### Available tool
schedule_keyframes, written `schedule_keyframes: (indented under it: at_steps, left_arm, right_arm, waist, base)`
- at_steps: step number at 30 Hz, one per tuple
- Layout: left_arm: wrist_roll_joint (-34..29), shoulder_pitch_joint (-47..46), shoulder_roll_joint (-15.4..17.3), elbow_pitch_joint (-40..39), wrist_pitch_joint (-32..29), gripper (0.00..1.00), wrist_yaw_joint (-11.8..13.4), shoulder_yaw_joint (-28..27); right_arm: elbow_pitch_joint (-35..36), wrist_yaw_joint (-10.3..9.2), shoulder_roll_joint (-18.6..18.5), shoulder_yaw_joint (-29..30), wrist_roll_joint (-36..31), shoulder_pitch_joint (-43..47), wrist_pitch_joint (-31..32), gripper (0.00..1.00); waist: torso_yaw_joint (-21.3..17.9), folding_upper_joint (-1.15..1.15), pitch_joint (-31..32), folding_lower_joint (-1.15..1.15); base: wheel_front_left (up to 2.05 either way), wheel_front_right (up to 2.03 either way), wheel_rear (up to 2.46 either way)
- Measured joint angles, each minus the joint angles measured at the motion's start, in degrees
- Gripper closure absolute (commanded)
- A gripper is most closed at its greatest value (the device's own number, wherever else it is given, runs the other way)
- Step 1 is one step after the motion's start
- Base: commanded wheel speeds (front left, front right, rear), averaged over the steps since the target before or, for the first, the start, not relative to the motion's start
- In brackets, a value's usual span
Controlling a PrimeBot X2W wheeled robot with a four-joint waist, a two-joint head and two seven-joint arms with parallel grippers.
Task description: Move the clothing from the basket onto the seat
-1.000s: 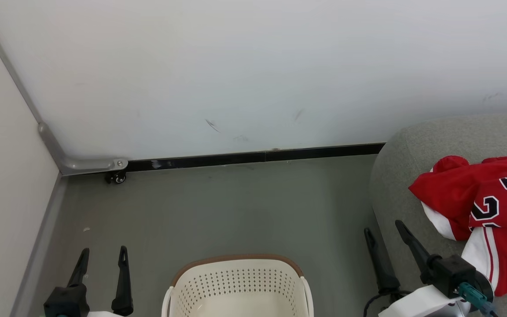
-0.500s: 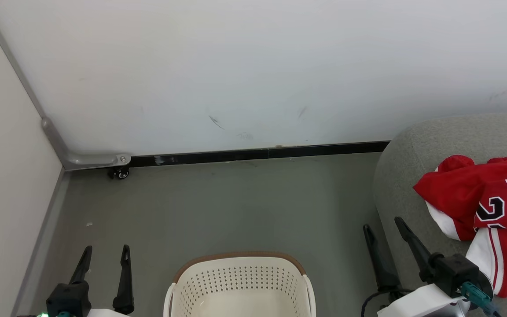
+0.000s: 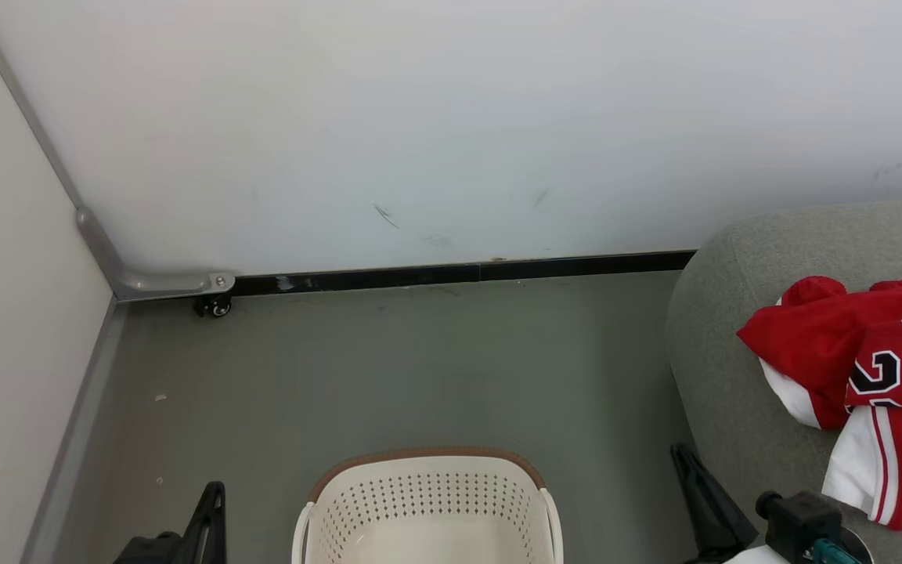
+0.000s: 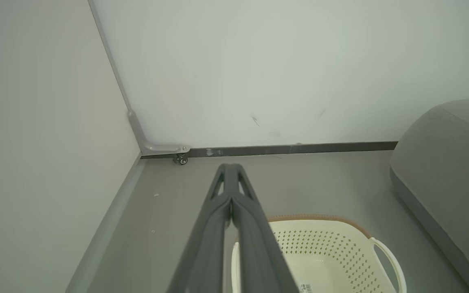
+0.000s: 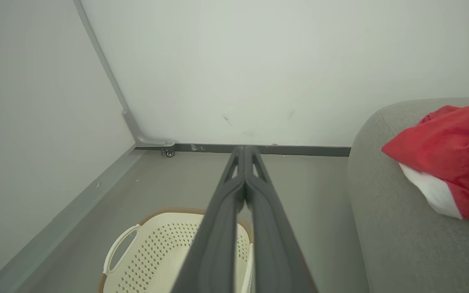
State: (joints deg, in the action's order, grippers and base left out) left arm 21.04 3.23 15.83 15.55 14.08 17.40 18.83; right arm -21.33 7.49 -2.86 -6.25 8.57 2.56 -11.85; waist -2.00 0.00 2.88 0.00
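Lying on the seat [image 3: 733, 313], jersey [image 3: 842, 345] is clear of the basket [image 3: 427, 457], so left gripper [image 4: 229, 167] and right gripper [image 5: 244, 149] sit clenched, empty.

Open floor [image 3: 420, 368] between basket [image 3: 427, 454] and wall [image 3: 420, 117]; seat [image 3: 725, 329] close on the right

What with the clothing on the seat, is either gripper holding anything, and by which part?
Nothing is held: the left gripper and the right gripper are both shut and empty.
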Motion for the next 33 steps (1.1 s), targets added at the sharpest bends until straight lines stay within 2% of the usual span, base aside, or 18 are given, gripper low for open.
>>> schedule_keyframes:
  at_steps: [10, 23, 33]
  left_arm:
    - [4.1, 0.1, -0.6, -0.3, -1.2, 1.0, -1.0, -1.4]
    - [13.3, 0.1, -2.1, -0.9, -3.3, 1.0, -3.7, -3.7]
    - [18.8, 0.0, -3.4, -1.2, -5.1, 1.0, -5.6, -5.7]
  right_arm:
    - [0.8, 0.0, 0.0, 0.0, 3.8, 0.1, 0.0, 1.0]
    - [2.5, 0.0, 0.0, 0.6, 15.3, 0.1, 1.3, 1.0]
    - [2.9, 0.0, 0.1, 2.1, 22.6, 0.0, 2.9, 1.0]
  waist:
    - [0.1, 0.0, -0.1, 0.0]
    - [0.3, 0.0, -0.5, 0.05]
    - [0.5, 0.0, -0.6, 0.39]
  base:
    - [0.0, 0.0, 0.0]
    - [0.0, 0.0, 0.0]
    - [0.0, 0.0, 0.0]
